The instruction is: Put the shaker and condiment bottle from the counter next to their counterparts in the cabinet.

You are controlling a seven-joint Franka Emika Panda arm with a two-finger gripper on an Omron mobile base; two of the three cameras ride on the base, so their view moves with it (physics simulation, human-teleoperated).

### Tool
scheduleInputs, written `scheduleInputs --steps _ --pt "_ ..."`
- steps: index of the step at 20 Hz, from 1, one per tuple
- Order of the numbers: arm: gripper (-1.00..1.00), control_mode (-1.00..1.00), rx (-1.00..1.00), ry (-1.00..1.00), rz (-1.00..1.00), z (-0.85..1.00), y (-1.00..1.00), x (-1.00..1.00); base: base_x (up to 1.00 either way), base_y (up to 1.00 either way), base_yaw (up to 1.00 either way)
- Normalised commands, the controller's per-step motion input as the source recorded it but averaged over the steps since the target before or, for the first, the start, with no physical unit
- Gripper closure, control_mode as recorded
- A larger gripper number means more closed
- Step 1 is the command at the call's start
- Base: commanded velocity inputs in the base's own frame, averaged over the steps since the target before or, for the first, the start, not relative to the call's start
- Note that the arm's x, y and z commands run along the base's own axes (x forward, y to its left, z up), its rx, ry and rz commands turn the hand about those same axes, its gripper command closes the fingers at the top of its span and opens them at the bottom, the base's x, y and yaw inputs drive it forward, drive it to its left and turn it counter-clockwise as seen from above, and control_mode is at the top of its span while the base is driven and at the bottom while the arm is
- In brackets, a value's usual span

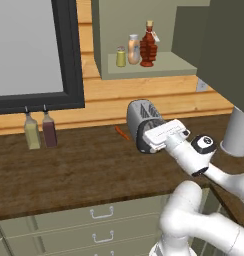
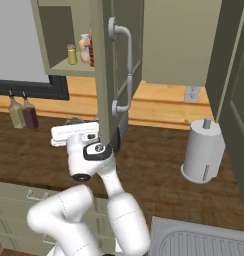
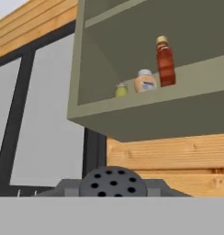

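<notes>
— Gripper (image 1: pixel 153 134): how is it seen?
— Clenched on the small pale blue-grey shaker (image 1: pixel 142 120), which is held above the dark brown wood-grain counter (image 1: pixel 79 170).
— And the olive-green wall cabinet (image 1: pixel 169 65)?
— On its shelf, the dark red ribbed condiment bottle (image 1: pixel 148 47) is set beside a pale orange bottle (image 1: pixel 134 49) and a yellow-green shaker (image 1: pixel 121 56).

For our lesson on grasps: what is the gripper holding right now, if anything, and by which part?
The gripper holds the shaker, pinched from both sides at its perforated grey cap end.
</notes>
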Motion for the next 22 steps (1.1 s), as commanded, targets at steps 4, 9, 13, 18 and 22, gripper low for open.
scheduleInputs --steps 4,9,13,18,22 --pt "1.0 -1.0 -0.16 0.0 0.32 0.51 0.58 0.0 0.0 0.0 0.0" --pt "1.0 -1.0 -0.16 0.0 0.18 0.58 0.39 -0.07 0.0 0.0 0.0" --pt "1.0 -1.0 -0.23 0.0 0.03 0.49 0.33 -0.02 0.0 0.0 0.0" --pt "1.0 -1.0 -0.13 0.0 0.01 0.66 0.1 -0.03 0.0 0.0 0.0" --pt "1.0 -1.0 -0.05 -0.01 -0.12 0.47 0.01 -0.03 0.0 0.0 0.0"
